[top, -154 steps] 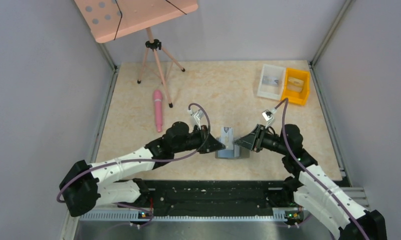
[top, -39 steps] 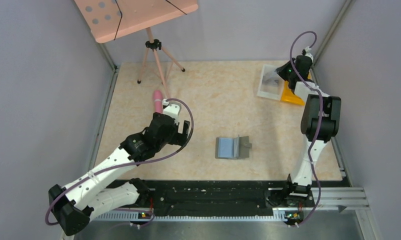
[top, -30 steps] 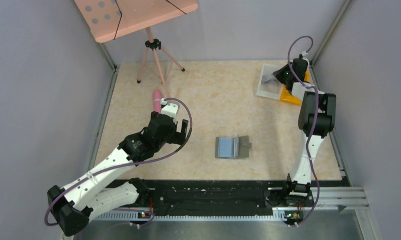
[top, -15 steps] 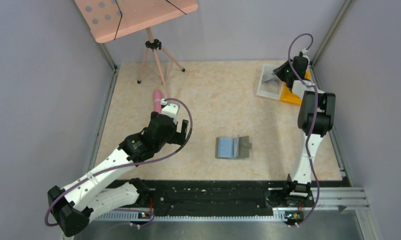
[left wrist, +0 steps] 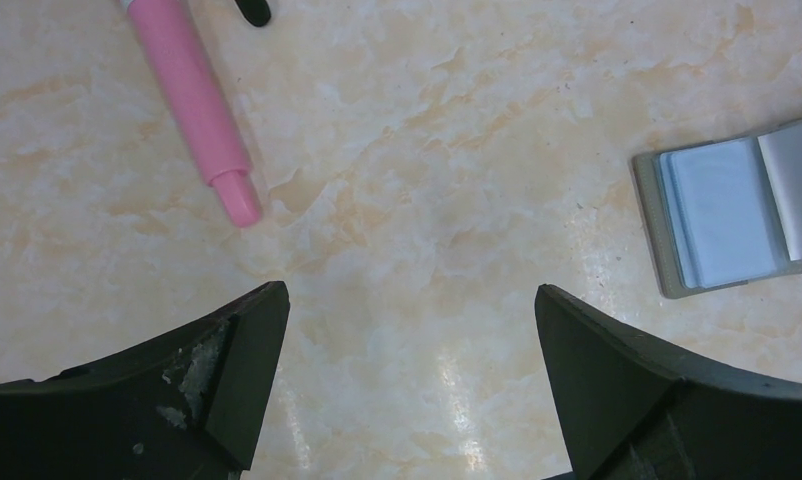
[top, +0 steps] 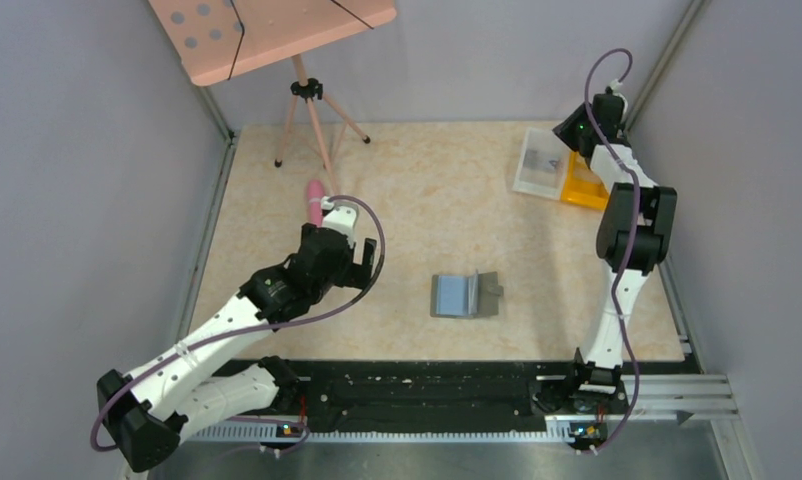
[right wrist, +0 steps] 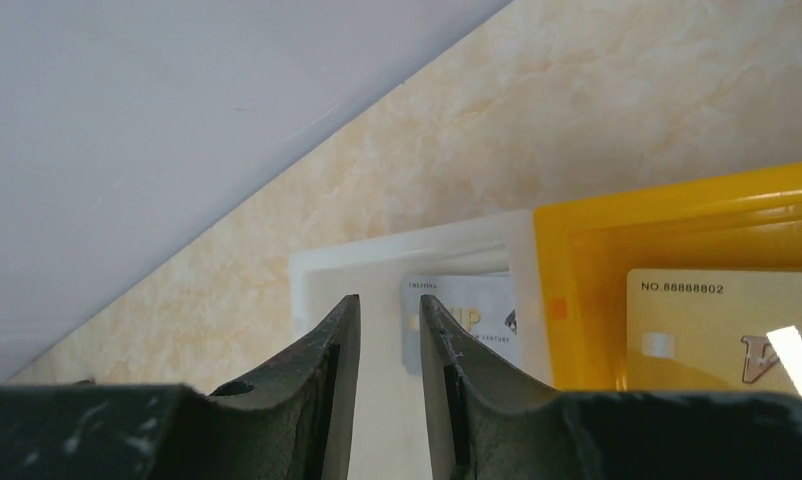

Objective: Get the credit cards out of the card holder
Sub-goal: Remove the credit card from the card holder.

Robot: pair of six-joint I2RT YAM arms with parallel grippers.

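The left gripper point(left wrist: 407, 300) hovers over the table point(left wrist: 427, 150), wide open and empty, with a pink pen point(left wrist: 192, 110) at its 11 o'clock. The card holder point(top: 464, 295) lies open just toward 6 o'clock of the table's middle, well apart from both arms, and its pale pocket looks bare. Up at 1 o'clock the right gripper point(right wrist: 387, 310) hangs above the white bin point(right wrist: 377, 262), fingers parted by a sliver, gripping nothing. A card point(right wrist: 472, 315) lies inside, another in the yellow bin point(right wrist: 677, 195). This looks like the drop-off; next, both arms should close on the holder and check for leftover cards
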